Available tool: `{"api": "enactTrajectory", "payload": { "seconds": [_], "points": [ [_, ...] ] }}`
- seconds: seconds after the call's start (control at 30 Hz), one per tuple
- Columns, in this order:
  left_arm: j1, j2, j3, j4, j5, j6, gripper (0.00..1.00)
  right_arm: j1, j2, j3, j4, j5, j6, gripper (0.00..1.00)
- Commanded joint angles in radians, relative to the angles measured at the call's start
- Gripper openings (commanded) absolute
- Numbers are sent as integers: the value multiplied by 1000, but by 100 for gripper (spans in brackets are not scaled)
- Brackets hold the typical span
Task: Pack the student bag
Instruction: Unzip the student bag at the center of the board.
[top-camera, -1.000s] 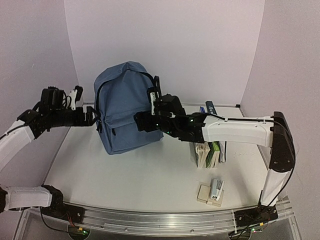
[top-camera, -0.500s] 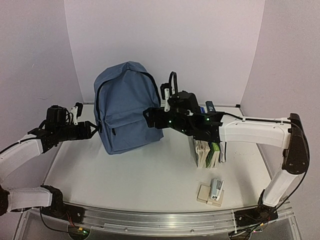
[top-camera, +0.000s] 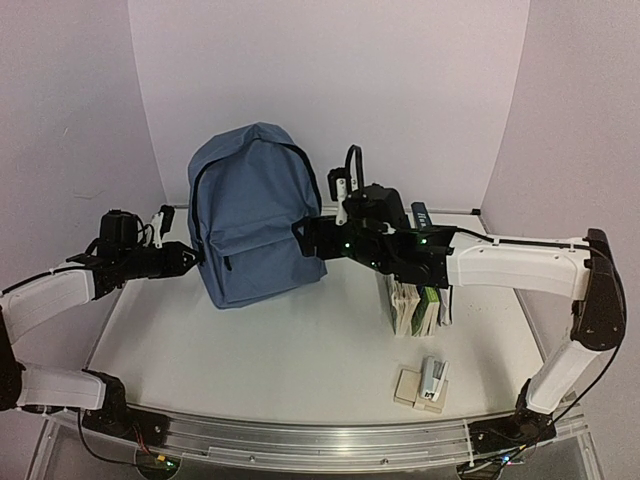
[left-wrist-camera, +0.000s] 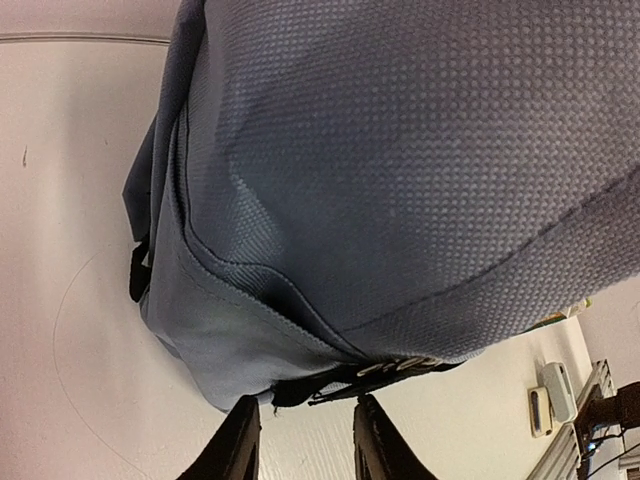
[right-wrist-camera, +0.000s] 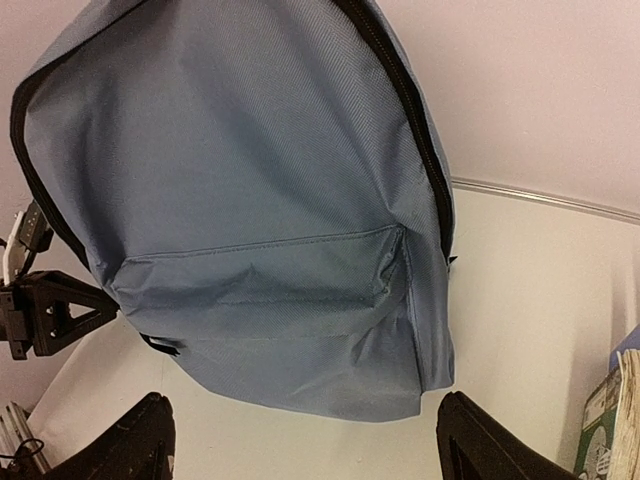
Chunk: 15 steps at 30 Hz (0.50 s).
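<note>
We judge that opening the upright slate-blue fabric student bag (top-camera: 250, 215) on the white desk (top-camera: 300, 350) is the step in hand. The left gripper (left-wrist-camera: 300, 445) is narrowed at the bag's dark zip pull (left-wrist-camera: 395, 368); we cannot tell if it holds it. The right gripper (right-wrist-camera: 300, 440), released, faces the bag's front. The next move needs a firm hold on the pull.

Slate-blue with a fine dotted weave on the student bag (top-camera: 250, 215), black at zippers (right-wrist-camera: 400, 90) and strap (left-wrist-camera: 138, 275). White on the bench (top-camera: 280, 350). Black on the left fingers (left-wrist-camera: 238, 450). Green and white on the book covers (top-camera: 430, 300). Pale lilac walls (top-camera: 330, 80).
</note>
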<state>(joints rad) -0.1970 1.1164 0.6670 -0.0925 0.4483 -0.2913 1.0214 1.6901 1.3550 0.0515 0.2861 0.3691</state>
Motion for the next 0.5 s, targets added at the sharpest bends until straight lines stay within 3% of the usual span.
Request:
{"api": "enactTrajectory", "payload": {
  "seconds": [0.0, 0.47],
  "points": [
    [5, -8, 29, 64, 47, -11, 33, -5, -46, -8, 22, 15, 7, 87],
    [5, -37, 14, 61, 87, -22, 37, -11, -50, -25, 22, 15, 14, 87]
  ]
}}
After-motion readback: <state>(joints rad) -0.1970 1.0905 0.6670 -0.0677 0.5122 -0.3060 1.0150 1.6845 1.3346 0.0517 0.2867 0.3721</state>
